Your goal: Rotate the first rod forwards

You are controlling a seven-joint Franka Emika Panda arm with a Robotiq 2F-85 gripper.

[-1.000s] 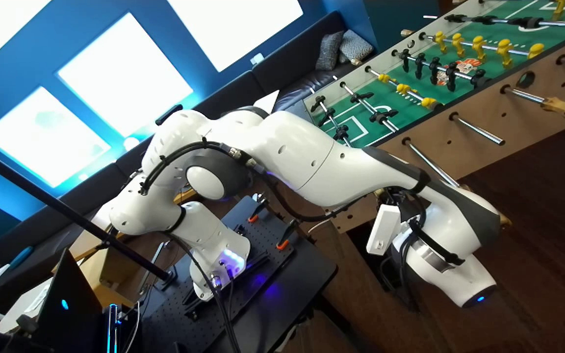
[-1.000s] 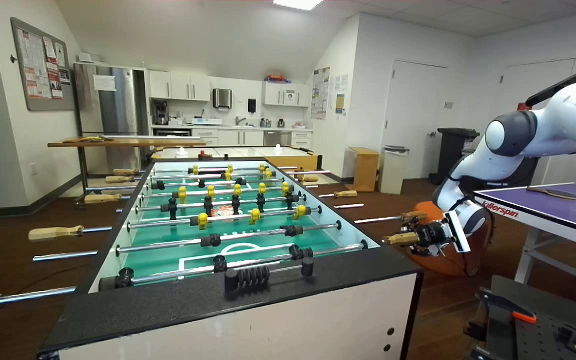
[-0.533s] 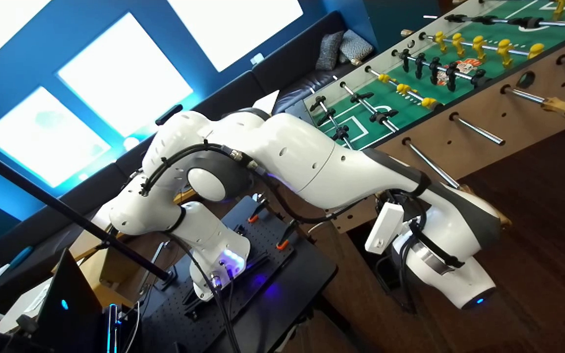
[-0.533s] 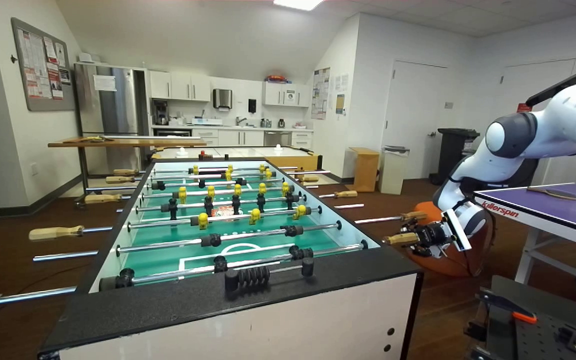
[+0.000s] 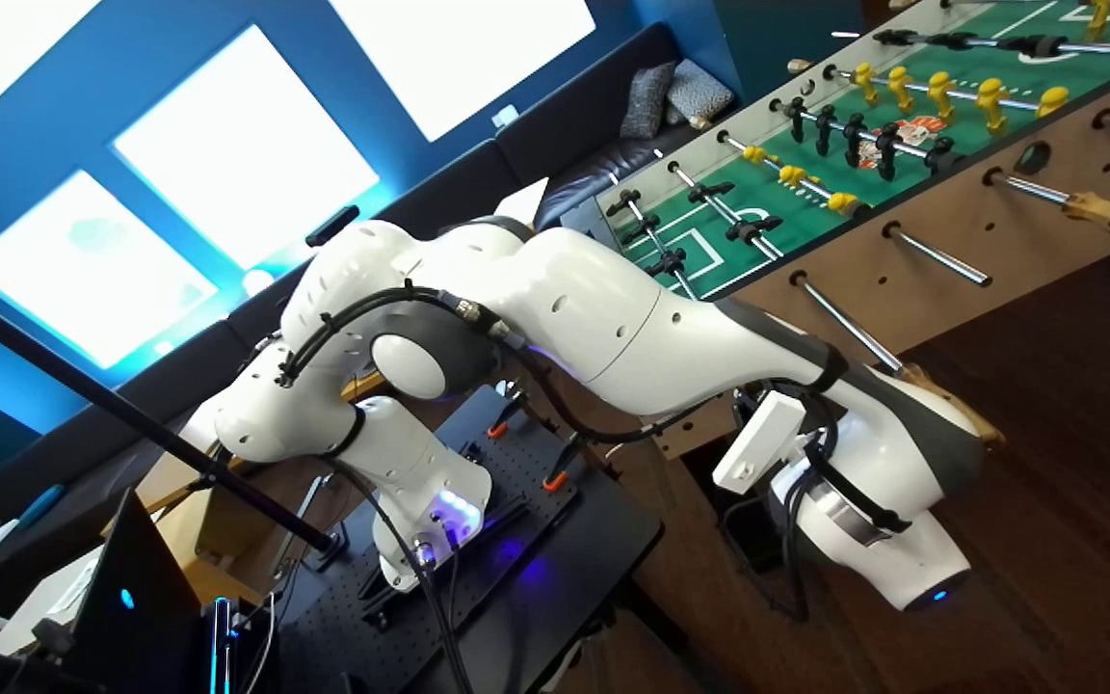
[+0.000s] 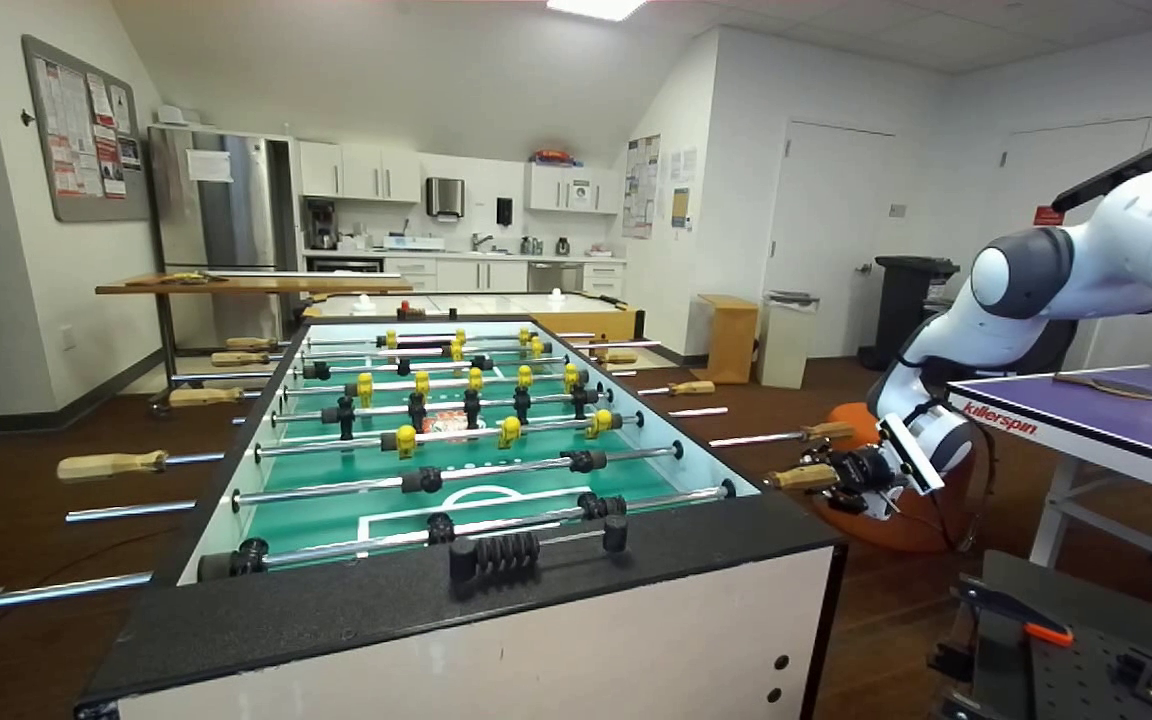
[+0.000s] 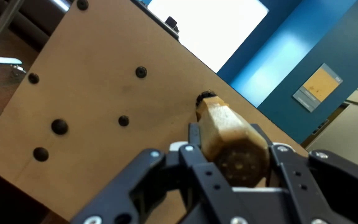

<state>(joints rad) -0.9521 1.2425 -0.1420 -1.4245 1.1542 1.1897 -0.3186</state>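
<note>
You're in a break room: the foosball table (image 6: 496,640) has a Killerspin ping-pong table (image 6: 1136,415) to one side, kitchen cabinets (image 6: 362,172) and a stainless-steel refrigerator (image 6: 234,215) beyond.

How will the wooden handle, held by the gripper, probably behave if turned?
The wooden handle is probably stiff: it shows no bend. Its flat facets should help the gripper hold it, though its shiny facet may be slippery. It will likely spin, not roll away, since it lines up with the first rod.
</note>
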